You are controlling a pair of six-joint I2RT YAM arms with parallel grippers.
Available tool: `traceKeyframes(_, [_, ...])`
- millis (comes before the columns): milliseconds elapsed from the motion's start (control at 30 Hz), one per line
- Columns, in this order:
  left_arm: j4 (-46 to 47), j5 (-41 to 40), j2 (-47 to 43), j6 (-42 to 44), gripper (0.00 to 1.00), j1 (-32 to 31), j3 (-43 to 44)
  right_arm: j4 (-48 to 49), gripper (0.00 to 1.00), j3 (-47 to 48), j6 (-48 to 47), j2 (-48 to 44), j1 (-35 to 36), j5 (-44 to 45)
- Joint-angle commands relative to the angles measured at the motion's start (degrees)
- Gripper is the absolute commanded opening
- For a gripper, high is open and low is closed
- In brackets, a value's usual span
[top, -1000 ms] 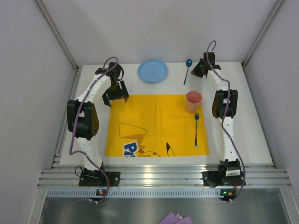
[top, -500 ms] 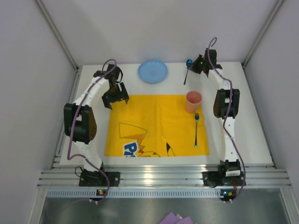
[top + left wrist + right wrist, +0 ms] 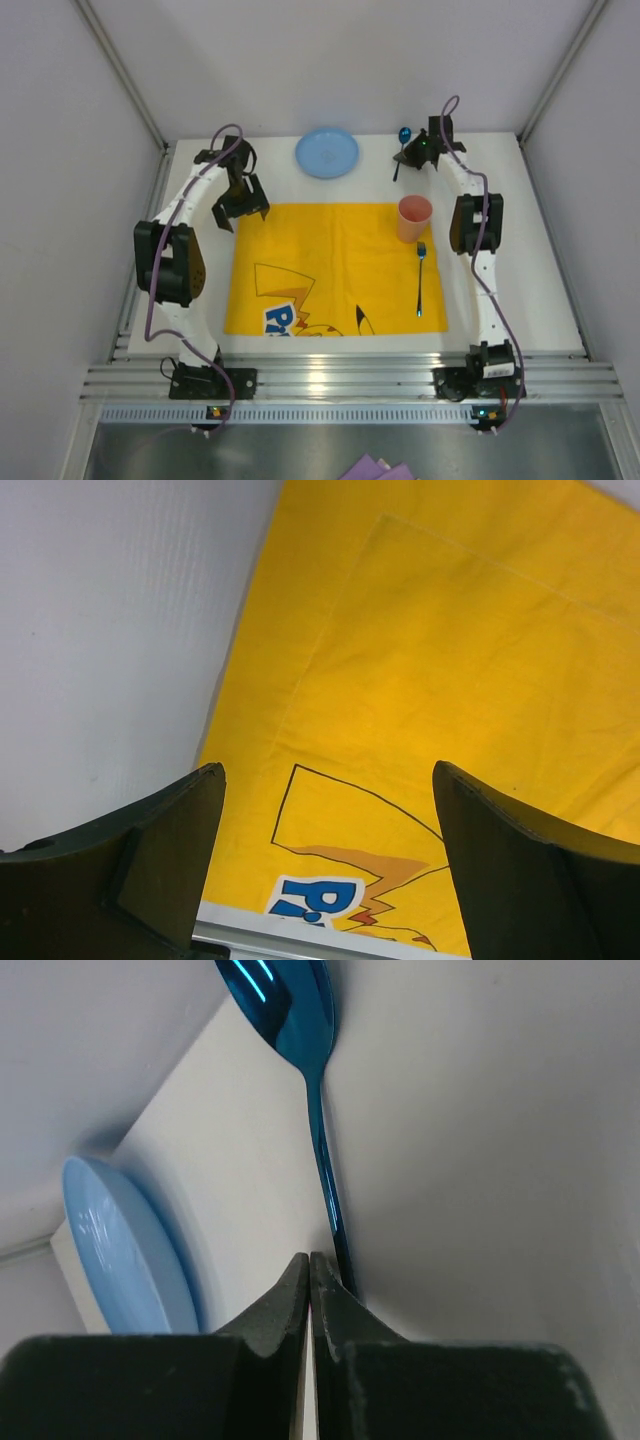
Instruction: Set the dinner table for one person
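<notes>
The left gripper (image 3: pixel 325 780) hung wide open and empty over the far left edge of the yellow placemat (image 3: pixel 330 260), with a bare strip of the white dinner table (image 3: pixel 540 290) beside the cloth. The table spread under everything, with open room down its right side. At its far edge the right gripper (image 3: pixel 310 1260) had its fingers pressed together. The blue spoon (image 3: pixel 318 1130) handle slipped behind one finger, so whether it was pinched could not be told. The blue plate (image 3: pixel 327 152) sat near, apart from the spoon. The pink cup (image 3: pixel 414 218) and the fork (image 3: pixel 420 280) kept to the placemat's right edge.
</notes>
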Motion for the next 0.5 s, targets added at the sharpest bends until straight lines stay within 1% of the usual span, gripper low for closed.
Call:
traceKeyframes(0, [0.13,-0.49,0.84,-0.56,0.9,1.45,3.58,-5.02,0.0,1.83,2.47,0.37,0.19,4.19])
traceKeyframes(133, [-0.57,-0.05,3.56,-0.3,0.9,1.63,5.78,-7.3,0.0,1.13,4.32,0.45,-1.65,3.68])
traceKeyframes(200, [-0.92,0.39,4.27,-0.12,0.9,1.72,6.65,-9.84,0.0,0.16,2.84,-0.33,-2.79,4.81])
traceKeyframes(300, [-1.01,1.0,4.98,0.41,0.89,1.63,6.4,-11.52,0.0,-6.41,-0.67,-4.11,-4.64,6.4])
traceKeyframes(333, [-1.1,1.44,5.07,0.58,0.89,1.72,6.31,-11.53,0.0,-11.04,-1.65,-6.47,-4.64,6.75])
traceKeyframes(367, [-0.92,1.71,5.07,0.67,0.89,1.63,5.87,-11.53,0.0,-13.18,-2.7,-7.71,-7.34,7.19])
traceKeyframes(467, [-0.4,2.67,4.8,1.29,0.89,1.63,5.08,-11.09,0.0,-21.44,-6.75,-12.1,-9.91,7.98])
